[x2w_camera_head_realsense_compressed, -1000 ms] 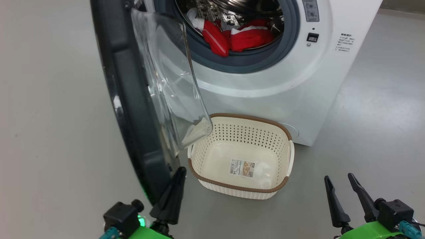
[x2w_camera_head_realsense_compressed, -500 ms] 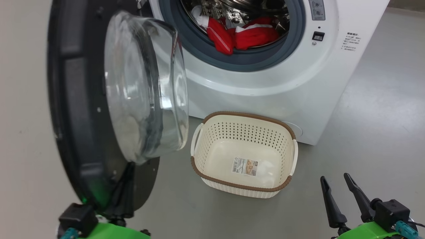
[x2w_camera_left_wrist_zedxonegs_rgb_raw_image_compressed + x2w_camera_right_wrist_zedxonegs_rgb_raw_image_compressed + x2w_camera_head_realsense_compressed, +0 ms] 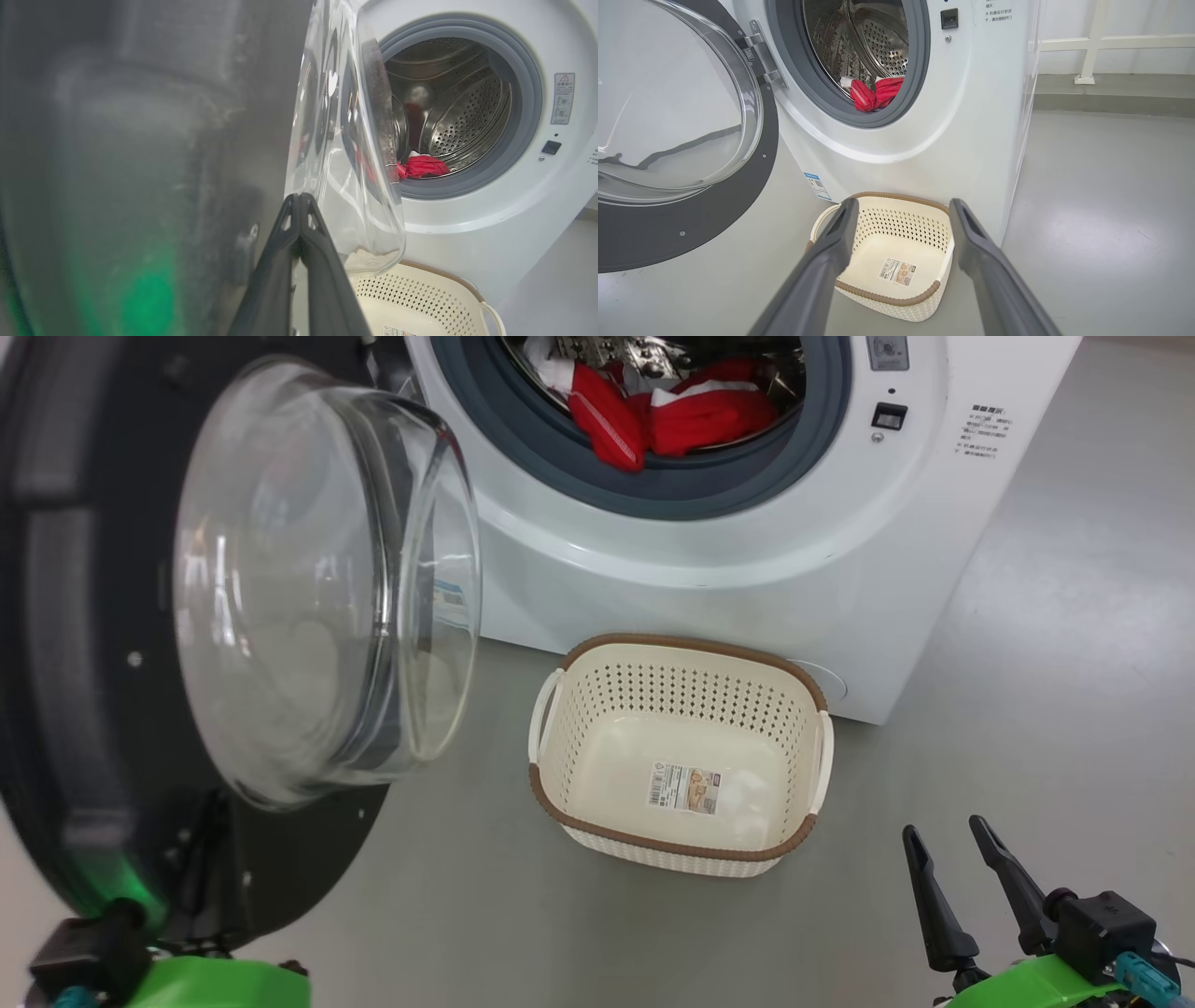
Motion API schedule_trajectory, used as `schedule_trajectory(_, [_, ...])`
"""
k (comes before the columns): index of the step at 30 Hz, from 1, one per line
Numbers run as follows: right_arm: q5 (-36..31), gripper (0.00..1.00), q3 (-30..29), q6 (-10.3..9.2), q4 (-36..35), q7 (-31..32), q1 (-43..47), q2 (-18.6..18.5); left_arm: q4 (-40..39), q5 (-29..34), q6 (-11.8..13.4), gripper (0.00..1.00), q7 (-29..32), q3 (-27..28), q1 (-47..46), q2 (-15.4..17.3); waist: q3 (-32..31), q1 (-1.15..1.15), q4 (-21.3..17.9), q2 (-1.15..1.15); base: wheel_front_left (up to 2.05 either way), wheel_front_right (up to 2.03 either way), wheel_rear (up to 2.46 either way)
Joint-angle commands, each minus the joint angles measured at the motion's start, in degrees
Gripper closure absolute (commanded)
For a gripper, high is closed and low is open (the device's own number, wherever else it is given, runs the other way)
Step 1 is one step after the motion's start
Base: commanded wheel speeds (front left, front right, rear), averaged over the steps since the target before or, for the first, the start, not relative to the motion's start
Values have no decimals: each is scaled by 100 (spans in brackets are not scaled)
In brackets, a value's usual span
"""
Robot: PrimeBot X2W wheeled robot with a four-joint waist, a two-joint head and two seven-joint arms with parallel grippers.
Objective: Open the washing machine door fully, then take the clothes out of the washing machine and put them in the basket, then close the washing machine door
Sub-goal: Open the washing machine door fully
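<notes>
Swing the washing machine door [image 3: 56, 663] wider with your left gripper [image 3: 299, 201], its 2 fingers pinched together, empty, beside the door's inner face (spare the glass [image 3: 308, 579]). Right gripper [image 3: 943, 828] hangs spread, empty; clothes [image 3: 672, 420] lie inside the washing machine [image 3: 747, 569].

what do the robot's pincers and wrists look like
The right pincer has two long, dark, tapering fingers on a black block, with a bright green wrist shell and a teal cable plug. The left pincer matches: dark fingers, black block, green shell.
</notes>
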Motion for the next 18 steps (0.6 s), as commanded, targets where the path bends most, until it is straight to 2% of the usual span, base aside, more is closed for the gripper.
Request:
schedule_trajectory(1, [-68, 0, 139, 37, -154, -52, -217, -88, -97, 78, -15, 100, -34, 399, -227, 165, 37, 0, -28, 0, 0, 0, 0])
schedule_trajectory(10, [-83, 0, 110, 37, -163, -52, -228, -117, 36, 365, -94, 100, -34, 1256, -343, 185, 98, 0, -48, 0, 0, 0, 0])
schedule_trajectory(18, [-88, 0, 114, 37, -164, -52, -259, -140, 353, 571, -163, 100, -34, 1797, -619, 370, 118, 0, -66, 0, 0, 0, 0])
